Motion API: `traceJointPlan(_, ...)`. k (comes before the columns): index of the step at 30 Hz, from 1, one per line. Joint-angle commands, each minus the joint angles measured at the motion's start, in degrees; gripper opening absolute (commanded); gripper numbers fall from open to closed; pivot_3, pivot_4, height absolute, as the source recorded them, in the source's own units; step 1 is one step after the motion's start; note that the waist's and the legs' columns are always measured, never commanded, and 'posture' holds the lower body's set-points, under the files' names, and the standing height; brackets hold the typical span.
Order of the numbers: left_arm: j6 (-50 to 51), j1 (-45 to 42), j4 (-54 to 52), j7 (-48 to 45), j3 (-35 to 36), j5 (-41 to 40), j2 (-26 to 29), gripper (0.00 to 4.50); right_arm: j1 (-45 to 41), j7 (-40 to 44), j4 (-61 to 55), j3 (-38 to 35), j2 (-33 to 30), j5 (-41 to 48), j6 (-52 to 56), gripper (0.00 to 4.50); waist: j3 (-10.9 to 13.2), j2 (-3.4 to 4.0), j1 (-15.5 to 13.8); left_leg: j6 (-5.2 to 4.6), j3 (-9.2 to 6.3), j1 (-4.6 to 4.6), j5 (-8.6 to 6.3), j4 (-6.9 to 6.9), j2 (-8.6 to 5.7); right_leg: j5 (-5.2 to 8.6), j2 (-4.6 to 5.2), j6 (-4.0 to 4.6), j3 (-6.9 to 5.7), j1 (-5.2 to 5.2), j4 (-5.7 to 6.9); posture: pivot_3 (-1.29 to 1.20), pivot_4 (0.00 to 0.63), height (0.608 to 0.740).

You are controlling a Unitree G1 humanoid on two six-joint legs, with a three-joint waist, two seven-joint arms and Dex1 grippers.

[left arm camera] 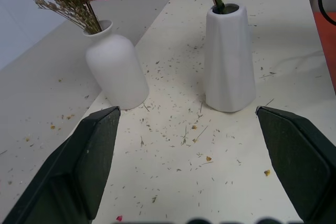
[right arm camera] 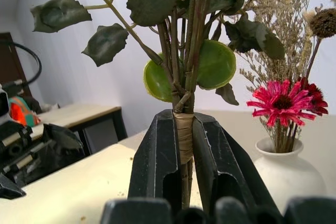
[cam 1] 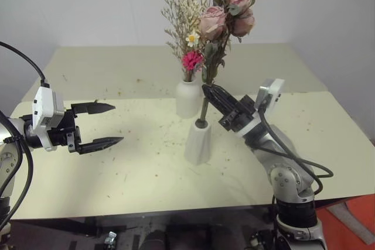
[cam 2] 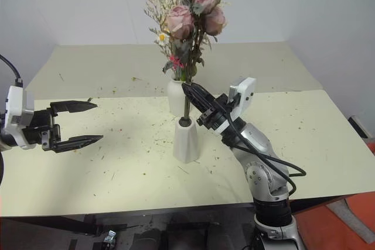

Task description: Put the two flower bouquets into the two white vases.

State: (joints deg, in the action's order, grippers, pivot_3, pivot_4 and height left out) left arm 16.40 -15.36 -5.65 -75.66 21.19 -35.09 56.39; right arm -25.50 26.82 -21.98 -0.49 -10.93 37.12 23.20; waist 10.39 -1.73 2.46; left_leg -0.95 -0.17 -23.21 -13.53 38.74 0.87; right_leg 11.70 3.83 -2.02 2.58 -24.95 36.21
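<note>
Landmark: tapered white vase (cam 1: pixel 198 142), near the front middle of the cream bench (cam 1: pixel 117 168). Left tool (cam 1: pixel 101 125) hangs well to the left of it, fingers spread wide and empty, pointing toward it. Right tool (cam 1: pixel 212 93) sits just right of and above the vase mouth, pressed together on the tape-wrapped stem of the rose bouquet (cam 1: pixel 227 14); the right wrist view shows the stem pinched between the two black fingers at the tan binding. The stem end is already down inside the vase mouth, with the pink heads and green leaves standing high above. Just behind the tapered vase, a bit left, stands the rounded bottle vase (cam 1: pixel 188 98) with the dried-grass bunch (cam 1: pixel 184 10) and its magenta flower already in it. Judgement: the roses look dried, so light but brittle; petals and leaves will likely shed, and the crumbs scattered on the bench suggest as much. The stem looks thin and stiff, and top-heavy with the heads so far up. Best hold is the wrapped binding low on the stem, never the blooms. The vase looks light and narrow-based, so it is probably easy to tip if the stem drags sideways.
</note>
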Motion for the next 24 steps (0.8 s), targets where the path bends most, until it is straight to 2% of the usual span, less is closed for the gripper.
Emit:
traceJointPlan(1,-1.0,-1.3,-0.3,0.3,0.6,-0.4,0.0,4.5,0.8,0.9,-1.7,0.0,0.5,-0.5,-2.6,0.19,0.0,0.0,0.0,0.0,0.0,0.0,0.0,0.0,0.01,0.0,0.0,0.0,0.0,0.0,0.0,0.0,0.15,0.74)
traceJointPlan(12,-1.1,-1.8,-0.3,0.3,0.4,-0.3,-0.1,4.5,4.6,2.2,-2.0,0.0,1.6,-2.1,-6.0,0.19,0.0,0.0,0.0,0.0,0.0,0.0,0.0,0.0,0.0,0.0,-0.01,0.0,0.0,0.0,0.0,0.0,0.15,0.74)
traceJointPlan(13,-1.0,-1.8,-0.3,0.4,0.3,-0.3,-0.1,4.5,4.8,2.5,-2.2,-0.2,1.6,-1.5,-6.0,0.92,0.0,0.0,0.0,0.0,0.0,0.0,0.0,0.0,0.0,0.0,0.0,0.0,0.0,0.01,0.0,0.0,0.15,0.74)
traceJointPlan(14,-1.0,-1.9,-0.3,0.4,0.3,-0.3,-0.1,4.5,5.2,3.0,-2.7,-0.2,1.2,-1.3,-6.0,1.14,0.0,0.0,0.0,0.0,0.0,0.01,0.0,0.0,0.0,0.0,0.0,0.0,0.0,0.01,0.0,0.0,0.15,0.74)
traceJointPlan(23,-1.1,-2.6,0.0,0.3,-0.2,-0.1,-0.1,4.5,9.2,8.7,-7.6,0.0,-4.4,-0.3,-5.2,4.28,0.0,0.0,-0.1,0.0,-0.01,0.02,0.0,0.0,0.0,0.01,-0.02,0.01,0.0,0.02,0.01,0.0,0.15,0.74)
traceJointPlan(24,-1.1,-2.7,0.0,0.3,-0.3,-0.1,-0.2,4.5,9.5,9.5,-7.9,-0.1,-5.2,-0.2,-5.2,4.47,0.0,0.0,-0.1,0.0,0.0,0.03,0.0,0.0,0.01,0.01,-0.02,0.02,0.0,0.02,0.01,0.0,0.15,0.74)
